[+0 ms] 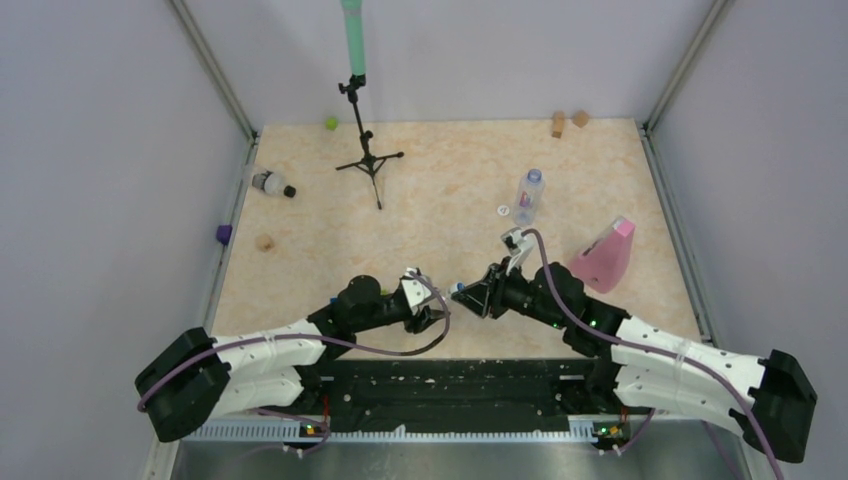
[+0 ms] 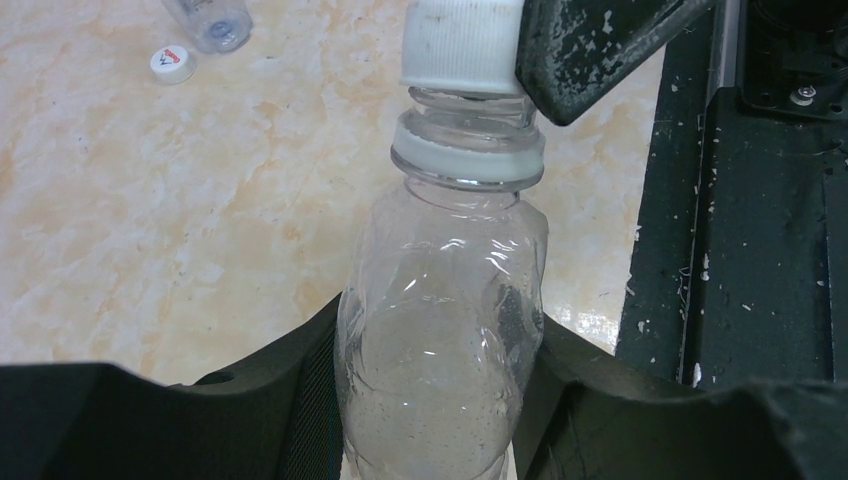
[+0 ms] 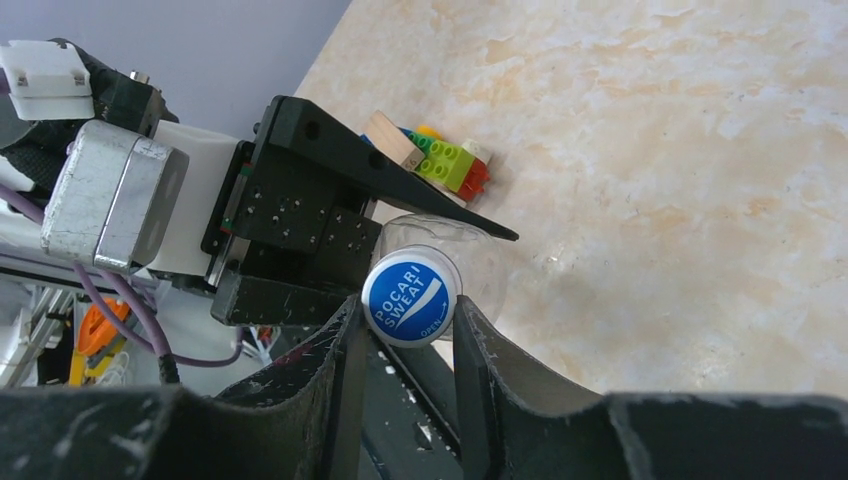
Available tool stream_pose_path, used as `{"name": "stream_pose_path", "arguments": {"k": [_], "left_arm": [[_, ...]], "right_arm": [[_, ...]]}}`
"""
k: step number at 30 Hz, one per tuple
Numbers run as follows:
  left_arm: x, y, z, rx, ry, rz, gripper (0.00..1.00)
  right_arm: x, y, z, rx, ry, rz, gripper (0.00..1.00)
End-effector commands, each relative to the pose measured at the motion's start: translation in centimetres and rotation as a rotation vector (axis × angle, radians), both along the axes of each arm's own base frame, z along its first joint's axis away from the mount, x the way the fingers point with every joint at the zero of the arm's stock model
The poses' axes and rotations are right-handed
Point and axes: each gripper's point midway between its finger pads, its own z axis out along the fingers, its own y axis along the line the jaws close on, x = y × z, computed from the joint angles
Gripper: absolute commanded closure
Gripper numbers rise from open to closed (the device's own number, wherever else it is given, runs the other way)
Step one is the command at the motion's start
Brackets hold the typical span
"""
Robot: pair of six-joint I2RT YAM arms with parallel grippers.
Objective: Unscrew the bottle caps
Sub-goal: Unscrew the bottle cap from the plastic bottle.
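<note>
Right wrist view: a blue-topped bottle cap [image 3: 410, 297], printed POCARI SWEAT, sits pinched between the two fingers of the right gripper [image 3: 408, 318], which is closed on its white ribbed sides. From the left wrist, bare thread shows between the cap's lower edge and the white collar ring [image 2: 467, 150] on the neck. The clear bottle [image 2: 440, 330] beneath is clamped around its body by the left gripper [image 2: 440, 420], a black finger pressed to either side. From above, the two grippers meet tip to tip over the near middle of the table [image 1: 450, 235], the held bottle all but hidden between them. A cluster of coloured toy bricks [image 3: 445, 160] lies on the table beside the left gripper. Farther out on the right, a second bottle [image 1: 529, 195] stands upright with a loose white cap [image 1: 503, 210] just beside it, and a pink wedge [image 1: 605, 258] rests nearer the right arm. A third bottle [image 1: 268, 182] with a black cap [image 1: 290, 190] lies on its side at the left edge. A small tripod stand [image 1: 368, 155] stands toward the back.
</note>
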Motion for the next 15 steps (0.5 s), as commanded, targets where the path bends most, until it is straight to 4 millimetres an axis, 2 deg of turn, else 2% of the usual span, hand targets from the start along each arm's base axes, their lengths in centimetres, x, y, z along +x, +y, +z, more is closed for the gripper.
{"name": "stream_pose_path", "arguments": {"k": [1,10,15], "left_arm": [[0.0,-0.1,-0.6,0.02,0.024,0.0,1.0],[0.1,0.1,-0.6,0.019,0.016,0.011,1.0],[0.8,0.6,0.4,-0.019,-0.015,0.065,1.0]], "right_arm": [[0.1,-0.2,1.8,0.059,-0.062,-0.018,0.76],[1.6,-2.3,2.7,0.06,-0.116,-0.143,0.8],[4.5,-5.3,1.2,-0.096,-0.177,-0.319,0.8]]}}
